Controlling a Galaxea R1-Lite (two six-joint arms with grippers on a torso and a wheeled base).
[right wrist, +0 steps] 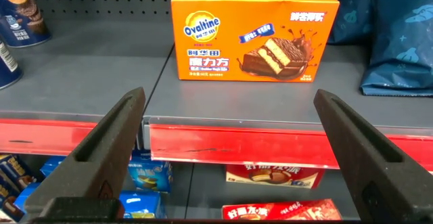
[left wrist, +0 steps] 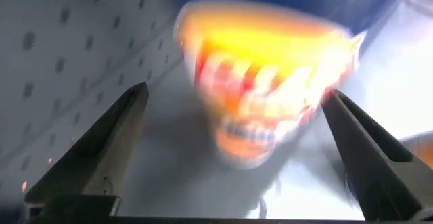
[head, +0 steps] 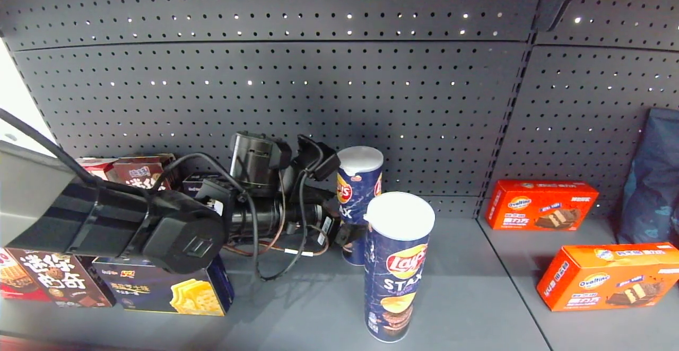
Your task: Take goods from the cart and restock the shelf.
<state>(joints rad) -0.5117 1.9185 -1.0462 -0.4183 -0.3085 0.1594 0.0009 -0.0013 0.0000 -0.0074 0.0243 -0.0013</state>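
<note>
Blue rear can (head: 359, 181) is standing on the shelf (head: 467, 287) at eleven o'clock of its twin (head: 395, 266), left pincer (left wrist: 235, 92) spread around it, right pincer (right wrist: 228, 94) gaping empty; further restocking is probably waiting.

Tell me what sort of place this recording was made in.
Probably a shop aisle, or a mock-up of one: a grey shelf with a pegboard back, packaged snacks such as crisp cans and orange cake boxes, and a red strip along the shelf edge with more boxes below.
</note>
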